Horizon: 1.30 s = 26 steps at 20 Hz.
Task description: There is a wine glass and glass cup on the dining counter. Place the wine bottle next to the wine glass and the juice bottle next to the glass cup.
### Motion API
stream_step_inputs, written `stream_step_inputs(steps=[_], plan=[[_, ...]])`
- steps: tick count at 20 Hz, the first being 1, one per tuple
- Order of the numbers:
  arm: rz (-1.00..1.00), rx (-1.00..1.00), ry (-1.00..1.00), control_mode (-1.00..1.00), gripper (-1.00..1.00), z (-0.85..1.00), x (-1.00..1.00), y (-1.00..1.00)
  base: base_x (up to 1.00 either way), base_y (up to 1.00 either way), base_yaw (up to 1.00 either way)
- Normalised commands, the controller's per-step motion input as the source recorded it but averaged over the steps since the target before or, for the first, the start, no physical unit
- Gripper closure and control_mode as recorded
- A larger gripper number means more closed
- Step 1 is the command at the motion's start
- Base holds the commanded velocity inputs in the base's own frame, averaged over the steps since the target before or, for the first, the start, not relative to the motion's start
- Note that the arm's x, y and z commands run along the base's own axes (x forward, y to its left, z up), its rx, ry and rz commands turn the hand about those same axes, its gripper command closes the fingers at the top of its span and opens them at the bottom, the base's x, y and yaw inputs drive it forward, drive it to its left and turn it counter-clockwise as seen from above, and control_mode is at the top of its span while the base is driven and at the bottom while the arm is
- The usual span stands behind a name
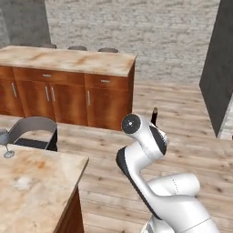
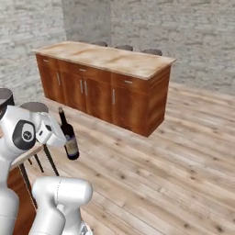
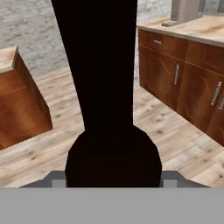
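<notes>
**Robot arm holds a wine bottle in the air above a kitchen floor**

A white robot arm carries the wine bottle [image 2: 69,136], a tall, nearly black bottle with a slim neck and a tan label. The claw [image 2: 58,136] is clamped around the bottle's body, pinching it from the side. The bottle stands close to upright, leaning slightly, and hangs clear over the wooden floor [image 2: 174,156], touching nothing else. From the left camera, only its neck tip [image 1: 154,116] pokes up behind the arm. Seen from the hand camera, the dark bottle [image 3: 105,87] fills the middle.

At the lower left of the left view lies the corner of a tabletop [image 1: 41,182] with a beige-orange marbled stone surface. The wine glass [image 1: 5,142], small, clear and stemmed, stands near its far left edge, well apart from the bottle. A grey chair [image 1: 34,132] sits just behind that tabletop. Farther back stands a long cabinet [image 2: 101,89] of brown wood with a pale stone top.
</notes>
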Motion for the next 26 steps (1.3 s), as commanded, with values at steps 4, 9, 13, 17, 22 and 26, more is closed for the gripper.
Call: stream_step_inputs(steps=[4,9,13,17,22,26], plan=[[0.00,0.00,0.00,1.00,1.00,0.00,0.00,0.00,0.51,-0.23,0.42],[0.00,0.00,0.00,1.00,1.00,0.00,0.00,0.00,0.46,-0.15,0.57],[0.00,0.00,0.00,1.00,1.00,0.00,0.00,0.00,0.38,-0.12,0.67],[0.00,0.00,0.00,1.00,1.00,0.00,0.00,0.00,0.30,-0.09,0.76],[0.00,0.00,0.00,1.00,1.00,0.00,0.00,0.00,0.30,-0.14,0.67],[0.00,0.00,0.00,1.00,1.00,0.00,0.00,0.00,0.34,-0.29,0.46]])
